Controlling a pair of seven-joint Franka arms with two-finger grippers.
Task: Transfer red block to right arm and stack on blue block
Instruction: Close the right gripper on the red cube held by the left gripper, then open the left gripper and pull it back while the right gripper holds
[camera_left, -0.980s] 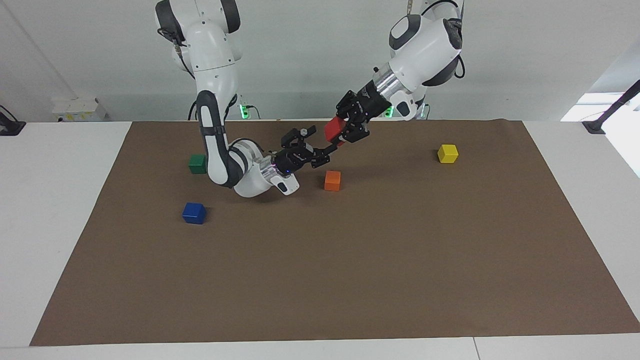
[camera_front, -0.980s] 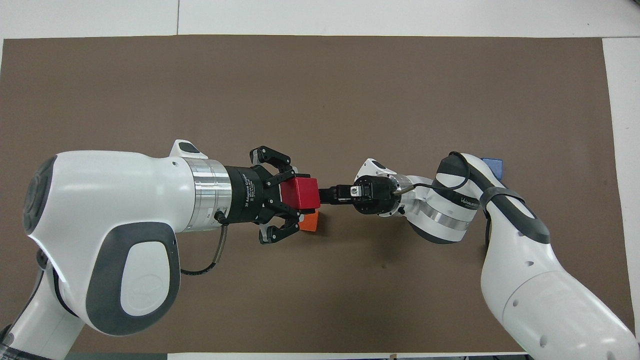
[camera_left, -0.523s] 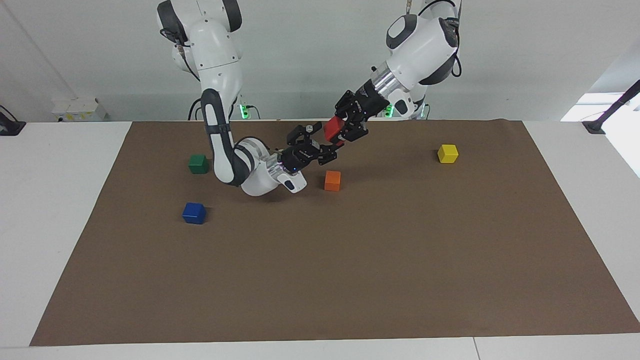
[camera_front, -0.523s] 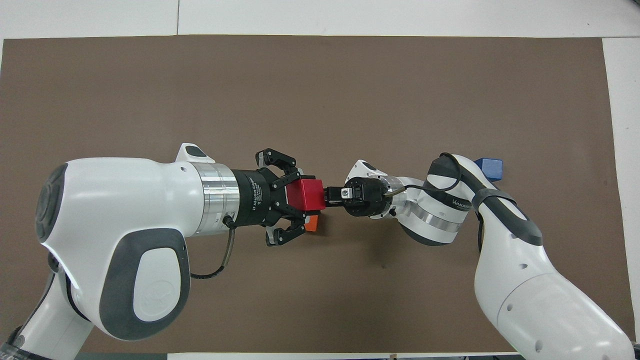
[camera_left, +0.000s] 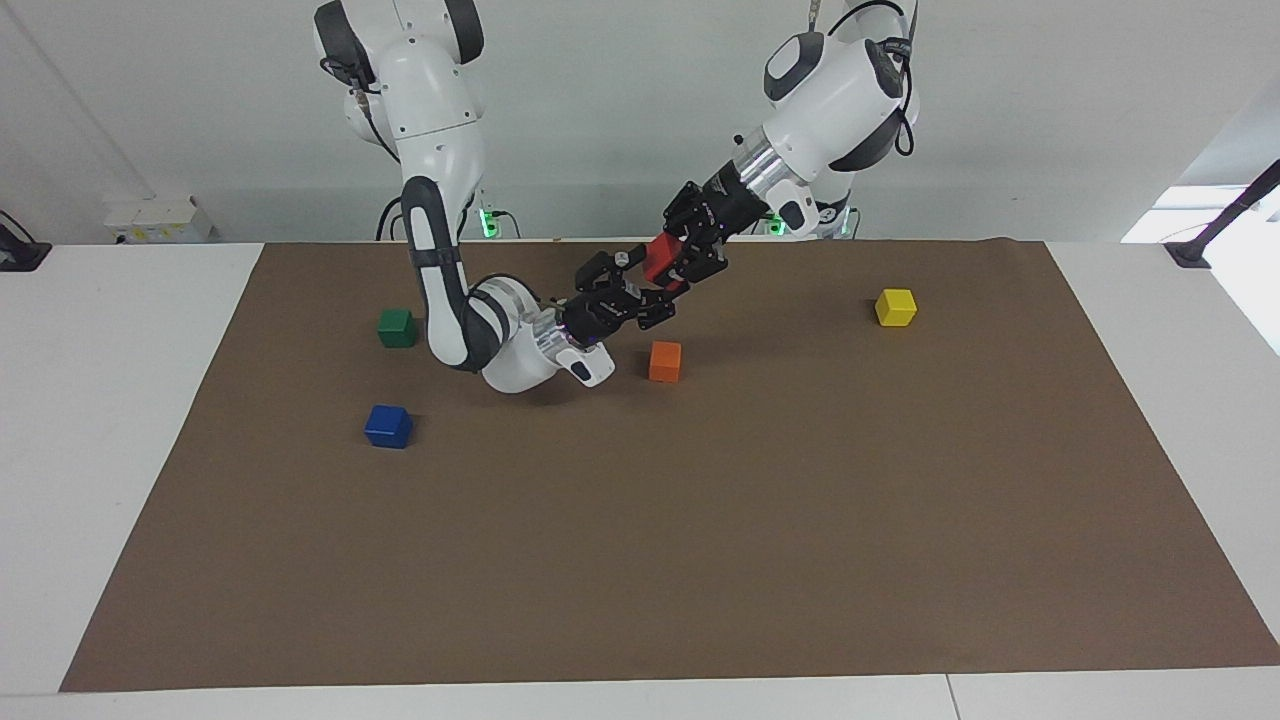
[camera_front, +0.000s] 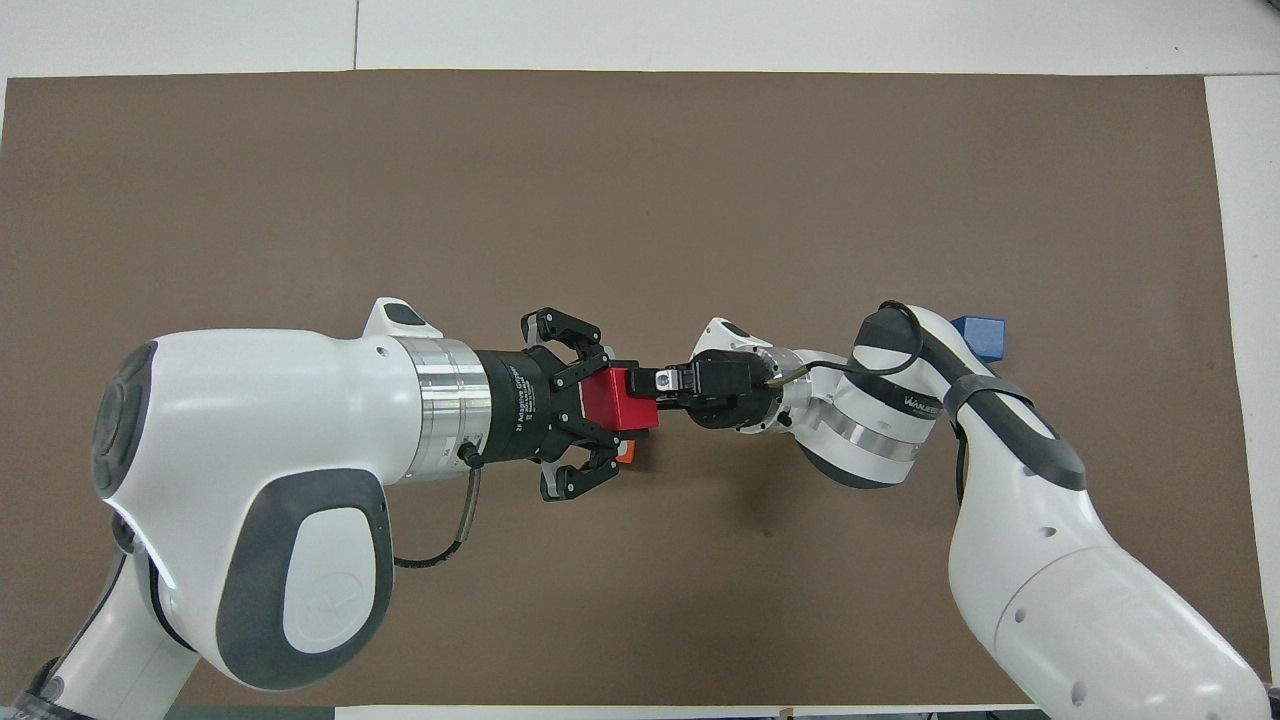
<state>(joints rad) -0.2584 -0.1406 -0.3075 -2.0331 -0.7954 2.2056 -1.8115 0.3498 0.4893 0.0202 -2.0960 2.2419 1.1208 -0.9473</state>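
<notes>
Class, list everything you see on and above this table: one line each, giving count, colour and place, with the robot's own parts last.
red block: one, bright red, in the air over the mat, held in the left hand.
orange block: one, orange, mid-mat, under the two hands.
blue block: one, deep blue, toward the right arm's end.
green block: one, dark green, nearer the robots than the blue block.
yellow block: one, yellow, toward the left arm's end.
mat: one, brown, covering the table.
left hand: black, shut on the red block.
right hand: black, at the red block.
</notes>
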